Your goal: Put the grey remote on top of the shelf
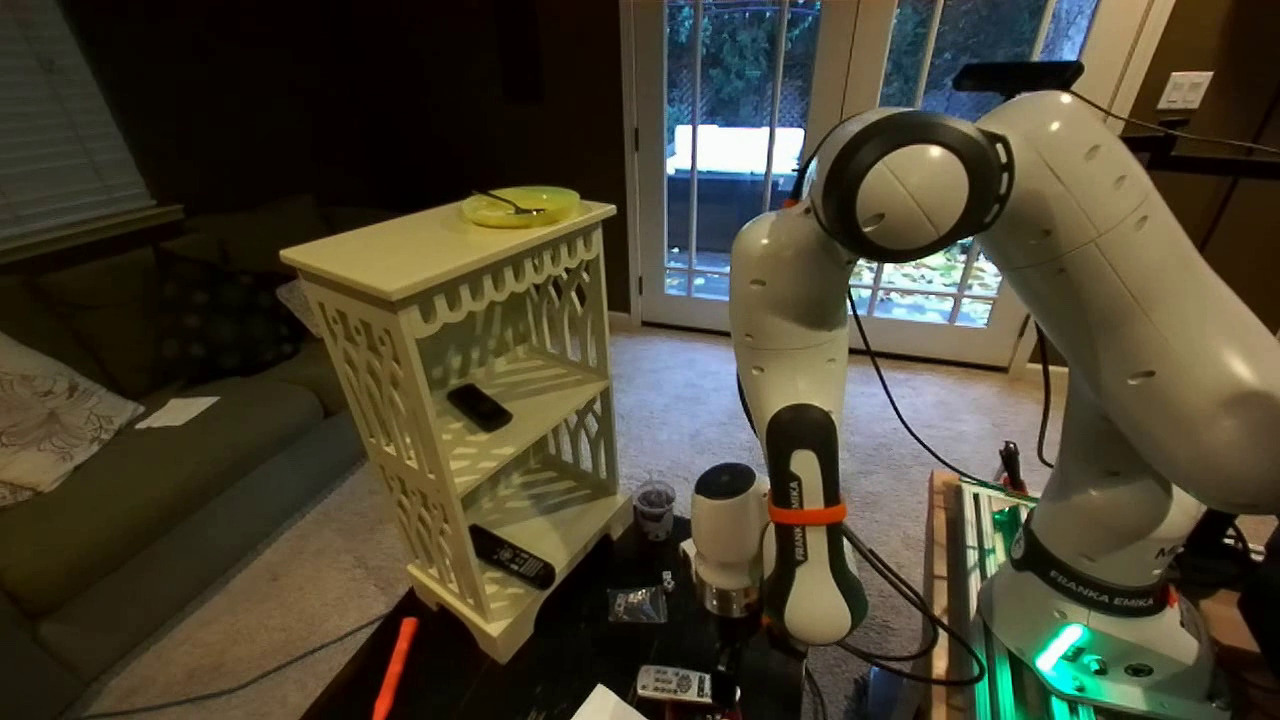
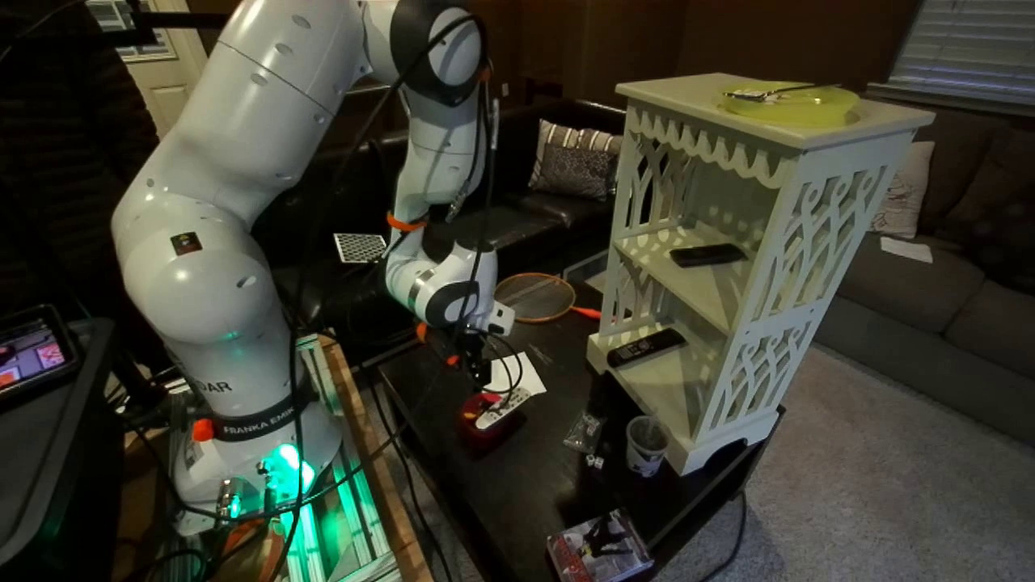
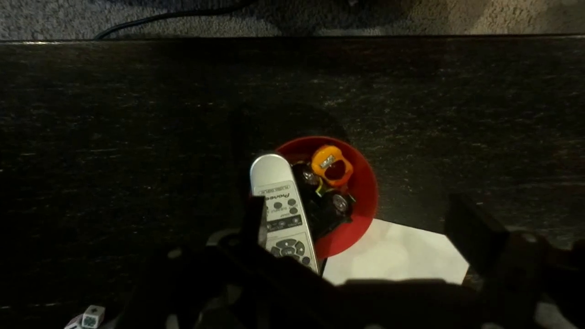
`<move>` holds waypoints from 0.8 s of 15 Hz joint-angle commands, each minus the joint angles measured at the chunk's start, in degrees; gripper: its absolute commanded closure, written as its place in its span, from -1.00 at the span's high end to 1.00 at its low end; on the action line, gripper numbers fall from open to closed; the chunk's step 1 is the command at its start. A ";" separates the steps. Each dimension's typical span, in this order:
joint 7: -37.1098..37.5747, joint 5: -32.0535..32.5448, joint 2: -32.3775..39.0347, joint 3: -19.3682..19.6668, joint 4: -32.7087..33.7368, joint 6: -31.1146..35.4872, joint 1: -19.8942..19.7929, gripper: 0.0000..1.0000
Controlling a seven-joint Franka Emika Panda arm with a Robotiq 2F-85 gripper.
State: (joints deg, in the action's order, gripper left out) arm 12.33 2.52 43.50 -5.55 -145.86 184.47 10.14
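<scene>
Hangs with gripper (image 3: 358,219) spread wide above the grey Pioneer remote (image 3: 282,201), hiding part behind one finger (image 3: 254,221) in wrist view.

Dim — daylight through glass doors (image 1: 850,60)

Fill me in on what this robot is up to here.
A robot arm has its gripper open over the dark table, close to the grey remote, which lies across the edge of a red bowl. Nothing is gripped yet. The job is to put that remote on top of the shelf, where a yellow plate sits; the remote has still to be lifted and carried over.
</scene>
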 commanded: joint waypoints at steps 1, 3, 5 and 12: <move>-4.03 -1.37 6.97 2.57 4.11 0.43 2.76 1.00; -3.87 -2.38 10.27 5.87 6.54 1.44 6.59 1.00; -4.02 -2.53 13.34 6.33 8.93 2.46 7.17 1.00; -8.34 0.65 18.98 2.23 13.22 8.15 0.66 1.00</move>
State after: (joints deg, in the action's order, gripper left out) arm 8.55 2.01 60.86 0.36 -133.27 188.08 16.96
